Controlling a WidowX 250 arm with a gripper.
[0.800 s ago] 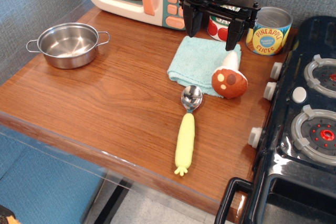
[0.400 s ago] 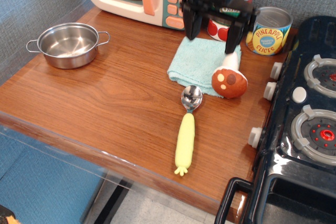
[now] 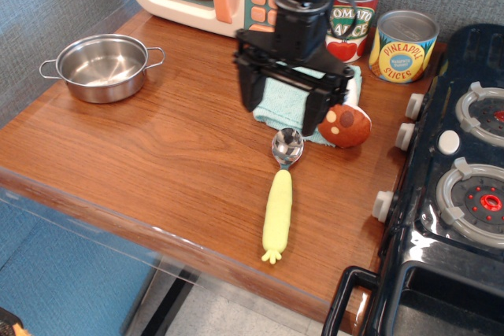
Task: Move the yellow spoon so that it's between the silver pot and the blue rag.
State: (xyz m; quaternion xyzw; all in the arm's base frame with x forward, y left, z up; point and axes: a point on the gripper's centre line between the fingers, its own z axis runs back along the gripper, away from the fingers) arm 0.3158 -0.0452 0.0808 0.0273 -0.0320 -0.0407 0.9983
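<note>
Yellow spoon (image 3: 279, 194) untouched; our gripper (image 3: 284, 118) hangs spread above its bowl.
We should descend toward six o'clock, pinching the handle crosswise.

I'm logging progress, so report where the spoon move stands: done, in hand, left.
Done: nothing; the spoon lies untouched near the table's front edge, its bowl just in front of the rag.
In hand: the open gripper hangs over the rag, behind the spoon's bowl.
Left: grasp the spoon, set it on the bare wood between pot and rag.
</note>
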